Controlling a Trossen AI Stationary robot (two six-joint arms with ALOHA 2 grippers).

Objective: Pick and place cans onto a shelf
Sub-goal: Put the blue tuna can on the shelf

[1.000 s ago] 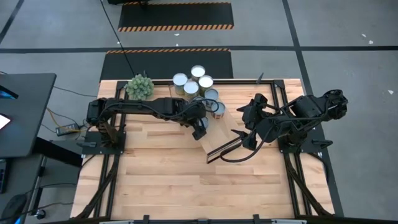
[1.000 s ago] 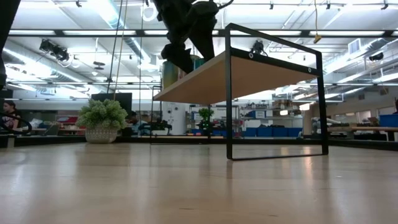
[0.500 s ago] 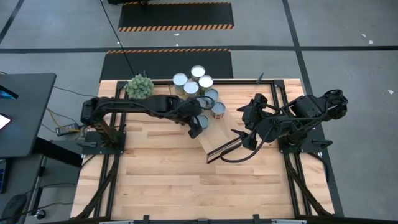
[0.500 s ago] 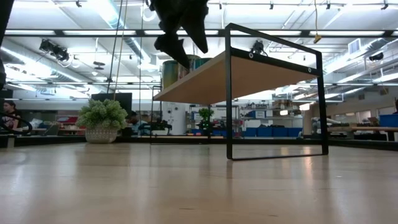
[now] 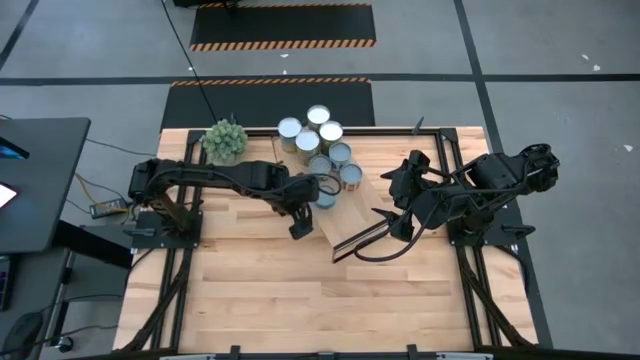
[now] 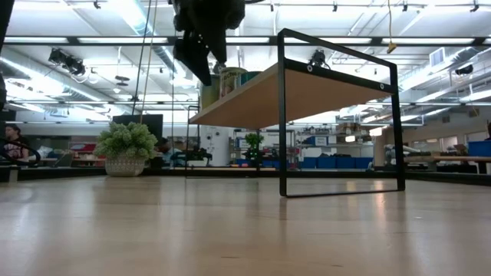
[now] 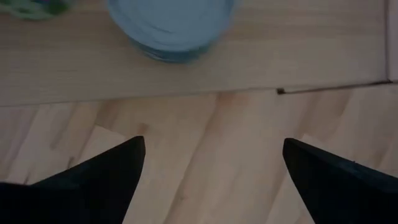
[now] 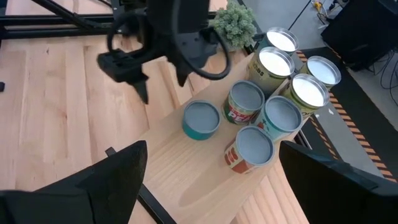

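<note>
The left hand (image 5: 298, 228) hangs open and empty beside the long light-wood shelf (image 5: 352, 216). Small silvery-topped metal cans (image 5: 330, 172) cluster on the shelf. The right hand (image 5: 382, 222), also open, waits over the shelf's other end.

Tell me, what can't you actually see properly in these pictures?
- Low view: the cans on the shelf are mostly hidden by its board and the left pincer.
- Left wrist view: one can is blurred and cut off by the edge.
- High view: can labels are too small to read.
- Right wrist view: the far cans' sides are hidden by nearer cans.
</note>
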